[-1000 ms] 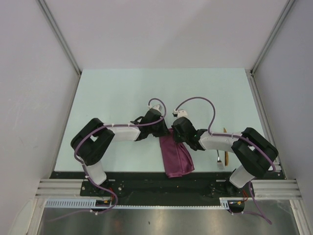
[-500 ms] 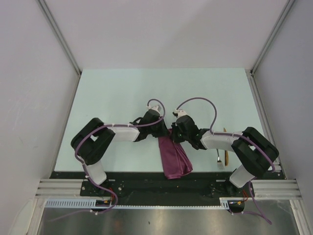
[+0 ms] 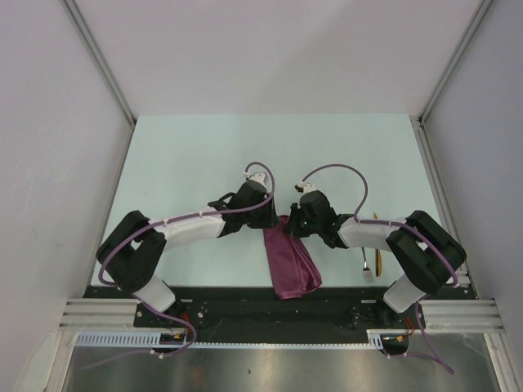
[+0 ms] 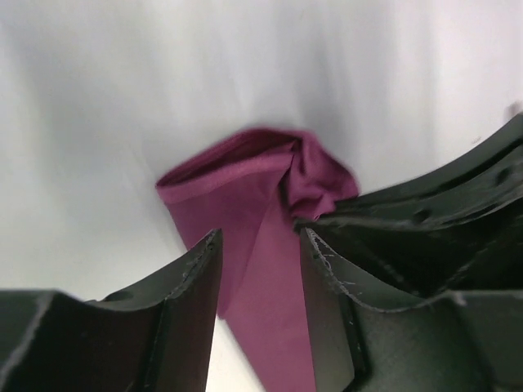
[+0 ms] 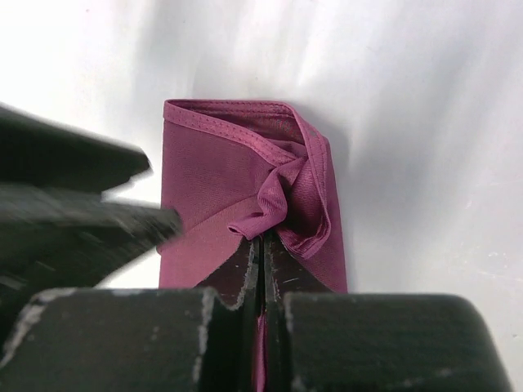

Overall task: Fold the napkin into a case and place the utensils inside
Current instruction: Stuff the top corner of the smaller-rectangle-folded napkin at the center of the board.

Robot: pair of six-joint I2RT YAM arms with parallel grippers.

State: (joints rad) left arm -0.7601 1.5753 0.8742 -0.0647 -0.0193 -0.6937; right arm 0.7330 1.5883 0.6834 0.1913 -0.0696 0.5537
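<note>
On the pale-green worktop (image 3: 204, 155), right jaws clamp the folded plum-magenta cloth napkin (image 3: 292, 265) (left jaws parted, empty); a tug could unravel the fold.

Bright diffuse light, soft shadows; top view sharp; wrist views overexposed, the left one blurred.

The place was a robot laboratory cell. Plain pale walls (image 3: 270, 49) closed in a mint-green table (image 3: 204, 155). Aluminium frame rails (image 3: 98, 312) and a slotted cable duct (image 3: 114, 337) ran along its near edge. The left arm (image 3: 192, 229) and the right arm (image 3: 364, 235), with purple cables (image 3: 335, 167), stood bolted on a black base plate (image 3: 270, 314).
</note>
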